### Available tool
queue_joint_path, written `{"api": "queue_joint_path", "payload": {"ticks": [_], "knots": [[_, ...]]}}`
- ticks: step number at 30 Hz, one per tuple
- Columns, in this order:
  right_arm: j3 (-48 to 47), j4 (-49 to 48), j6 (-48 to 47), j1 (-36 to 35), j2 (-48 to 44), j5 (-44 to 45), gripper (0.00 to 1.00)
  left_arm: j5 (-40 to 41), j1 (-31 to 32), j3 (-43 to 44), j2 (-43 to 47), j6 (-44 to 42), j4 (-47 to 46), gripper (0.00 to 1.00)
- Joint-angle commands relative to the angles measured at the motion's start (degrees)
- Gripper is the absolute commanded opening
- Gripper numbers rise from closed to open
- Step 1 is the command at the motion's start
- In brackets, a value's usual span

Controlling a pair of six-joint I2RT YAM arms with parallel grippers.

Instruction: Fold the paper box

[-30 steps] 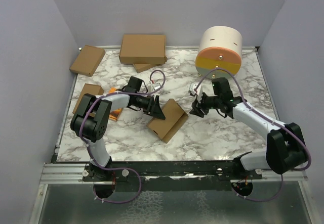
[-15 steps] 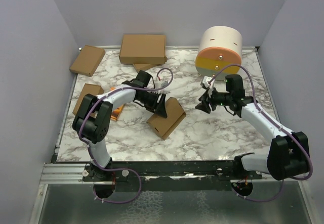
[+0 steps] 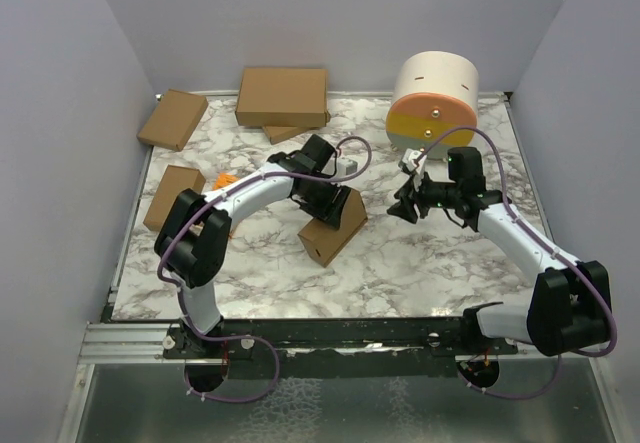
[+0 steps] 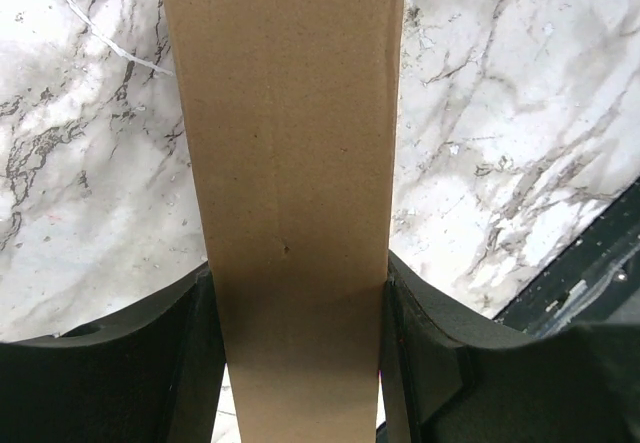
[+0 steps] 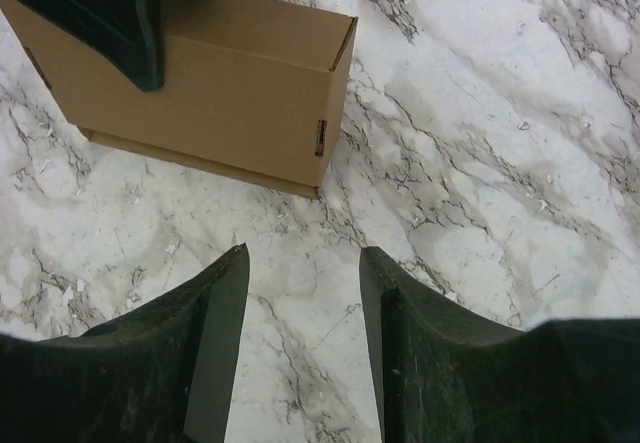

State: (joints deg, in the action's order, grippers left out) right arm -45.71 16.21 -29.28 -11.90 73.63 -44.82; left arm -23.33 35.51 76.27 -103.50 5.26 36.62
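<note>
Since a second ago the left gripper has been reaching further out over the middle of the table, carrying the paper box along and turning it a little. The right gripper has been backing off toward the right edge.

Now the paper box is sitting about mid-table, a touch left of centre, standing on one long narrow side. It is looking like a formed oblong carton rather than a flat sheet, and the end facing the right arm is looking closed. The left gripper is coming down on it from above, its fingers pinching the two broad faces with the carton filling the gap between them. The right gripper is hovering near that closed end, apart from it, jaws roughly half spread and holding nothing. Further out, a larger carton is lying at the far edge, and a round white-and-orange tub is standing near the far right corner.

I'd judge the folding is nearly finished, with the left arm steadying the carton for work on its ends. Its other end is hidden from me, so I cannot tell whether it is tucked. The next move is calling for the right gripper to close in on any loose flap and press it home without crushing the thin walls.
</note>
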Motion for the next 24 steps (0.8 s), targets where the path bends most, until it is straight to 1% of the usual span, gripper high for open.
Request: {"api": "queue_joint_path", "payload": {"ticks": [1, 7, 8, 9, 13, 18, 24], "knots": [[-0.15, -2.12, 1.30, 0.76, -0.49, -2.05, 0.49, 17.05, 4.18, 2.81, -3.52, 3.03, 6.08, 0.34], [-0.17, -2.17, 1.84, 2.32, -0.78, -3.37, 0.49, 28.05, 10.35, 3.29, -6.17, 8.70, 7.43, 0.35], [-0.21, -2.17, 1.85, 2.65, -0.77, -3.49, 0.49, 31.15, 11.41, 3.54, -6.78, 9.99, 7.94, 0.35], [-0.21, -2.22, 1.86, 2.94, -0.84, -3.66, 0.49, 32.13, 12.14, 3.77, -7.51, 10.74, 8.46, 0.35], [-0.26, -2.25, 1.90, 3.81, -1.11, -3.96, 0.49, 38.64, 15.97, 7.11, -11.87, 12.94, 13.22, 0.36], [-0.18, -2.31, 2.15, 5.32, -1.80, -4.51, 0.49, 42.70, 18.28, 10.96, -16.73, 14.48, 18.48, 0.37], [-0.11, -2.34, 2.31, 6.84, -2.26, -5.72, 0.49, 43.39, 18.55, 11.71, -16.89, 14.90, 18.06, 0.39]]}}
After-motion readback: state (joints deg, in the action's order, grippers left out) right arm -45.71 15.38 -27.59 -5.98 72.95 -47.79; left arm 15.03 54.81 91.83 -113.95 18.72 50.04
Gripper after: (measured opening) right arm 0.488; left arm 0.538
